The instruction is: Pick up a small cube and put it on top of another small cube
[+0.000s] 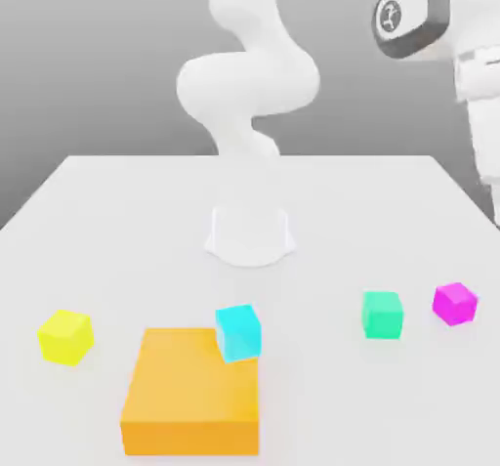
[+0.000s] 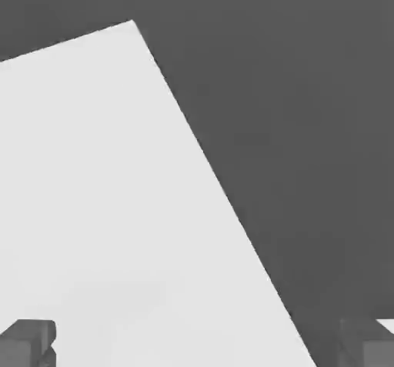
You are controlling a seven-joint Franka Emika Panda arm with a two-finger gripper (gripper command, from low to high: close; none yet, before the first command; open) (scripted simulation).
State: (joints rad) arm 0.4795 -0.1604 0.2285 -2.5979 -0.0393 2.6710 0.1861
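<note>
The jaws are wide open above the counter (image 1: pixel 117 210). A descent slightly off the pink cube (image 1: pixel 455 303) could push it or catch the green cube (image 1: pixel 382 315) nearby.

A white table (image 1: pixel 117 210) spreads beneath me under soft, even light, its far edge meeting a plain grey backdrop (image 1: pixel 98 54); past its corner, my camera finds dark grey floor (image 2: pixel 308 88).

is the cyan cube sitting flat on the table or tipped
Flat, but not on the table. The cyan cube sits flat on top of the orange block, its faces turned slightly, unlike the green cube lying flat on the table.
</note>
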